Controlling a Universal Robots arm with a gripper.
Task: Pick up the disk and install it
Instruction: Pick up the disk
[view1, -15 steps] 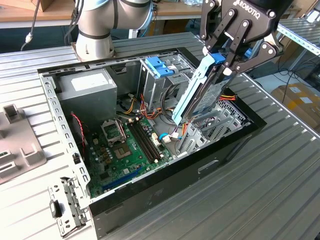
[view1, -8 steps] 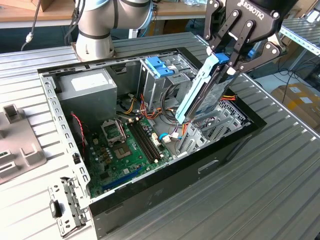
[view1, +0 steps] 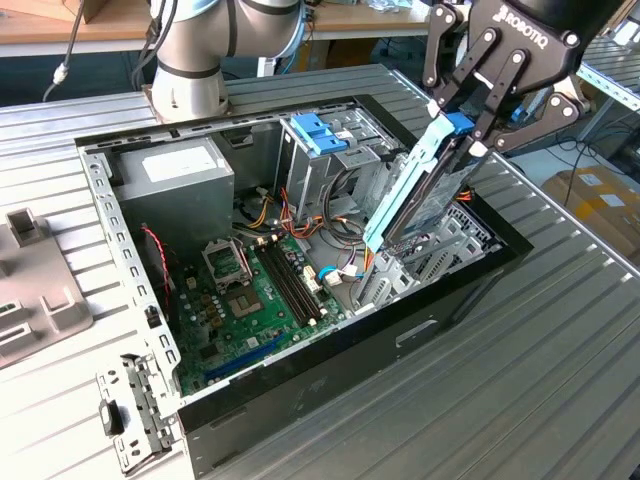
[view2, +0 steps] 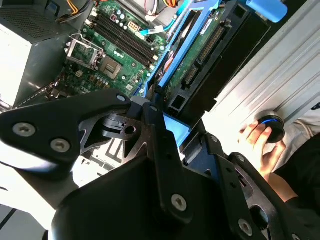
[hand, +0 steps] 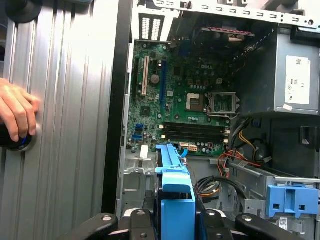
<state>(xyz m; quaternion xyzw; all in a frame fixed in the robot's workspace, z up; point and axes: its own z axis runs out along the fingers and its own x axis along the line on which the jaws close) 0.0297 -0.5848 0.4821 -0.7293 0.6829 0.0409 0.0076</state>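
Disk (view1: 418, 185) hangs tilted above the ribbed surface (view1: 560, 350), lower end dipping into the open computer case (view1: 330, 380) and lost among bay metalwork, jaws clenched on its upper end. A person's hand (hand: 15, 112), cropped at the frame, half-covers a dark knob (view2: 271, 127).

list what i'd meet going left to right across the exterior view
grey cover panel → power supply box → blue bracket → the disk, held in the gripper → cardboard box
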